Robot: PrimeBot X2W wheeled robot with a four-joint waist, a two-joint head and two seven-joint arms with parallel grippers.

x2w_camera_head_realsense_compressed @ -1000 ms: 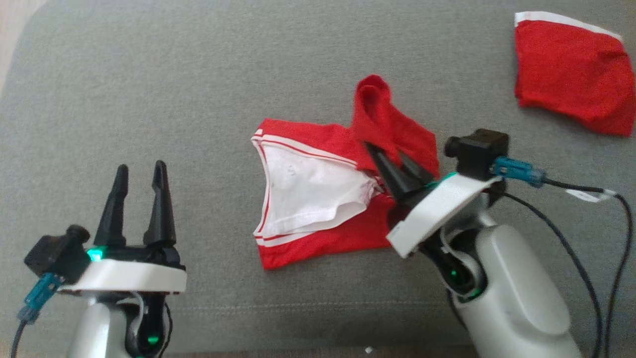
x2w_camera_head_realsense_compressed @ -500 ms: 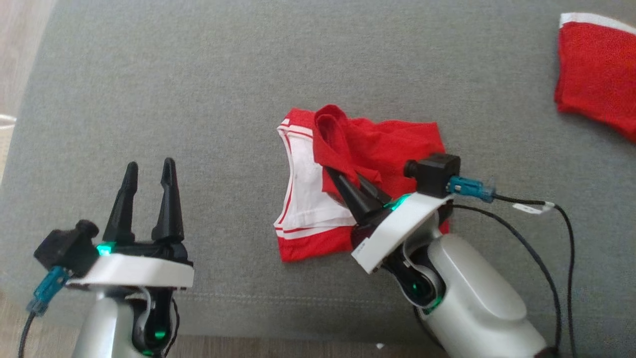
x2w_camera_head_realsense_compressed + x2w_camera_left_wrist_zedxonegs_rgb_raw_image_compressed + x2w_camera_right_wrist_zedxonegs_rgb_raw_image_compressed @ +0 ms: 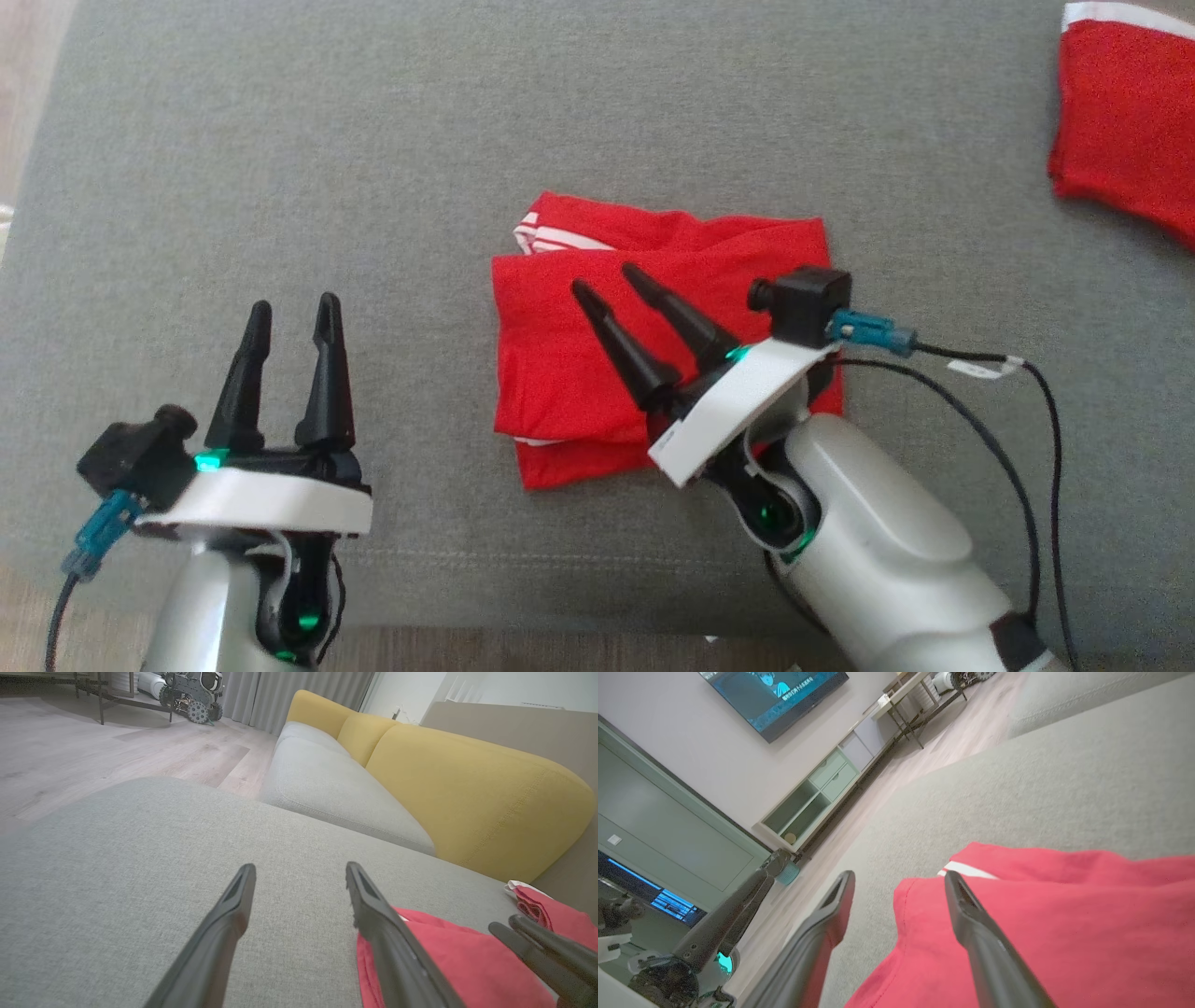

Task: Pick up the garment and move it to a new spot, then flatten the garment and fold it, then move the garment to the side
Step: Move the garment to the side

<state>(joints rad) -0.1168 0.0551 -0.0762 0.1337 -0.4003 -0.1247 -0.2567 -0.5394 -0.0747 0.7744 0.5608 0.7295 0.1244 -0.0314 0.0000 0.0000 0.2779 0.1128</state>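
Note:
The red garment (image 3: 579, 373) with white trim lies folded in the middle of the grey cushion (image 3: 373, 140); its red side faces up. My right gripper (image 3: 609, 282) hovers just over its upper part, open, holding nothing. In the right wrist view the gripper (image 3: 900, 877) straddles the left edge of the garment (image 3: 1064, 933). My left gripper (image 3: 294, 305) stands open at the lower left, apart from the cloth. In the left wrist view that gripper (image 3: 301, 868) is over bare cushion, with the garment (image 3: 444, 961) to its right.
A second red piece of clothing (image 3: 1120, 121) lies at the far right of the cushion. The cushion's front edge (image 3: 523, 597) runs just past both wrists. A yellow sofa back (image 3: 467, 788) stands behind, and wood floor (image 3: 93, 756) lies to the left.
My right gripper carried the lifted red flap leftward over the white inside, then opened and let it go. The flap now lies flat. The head camera also shifted.

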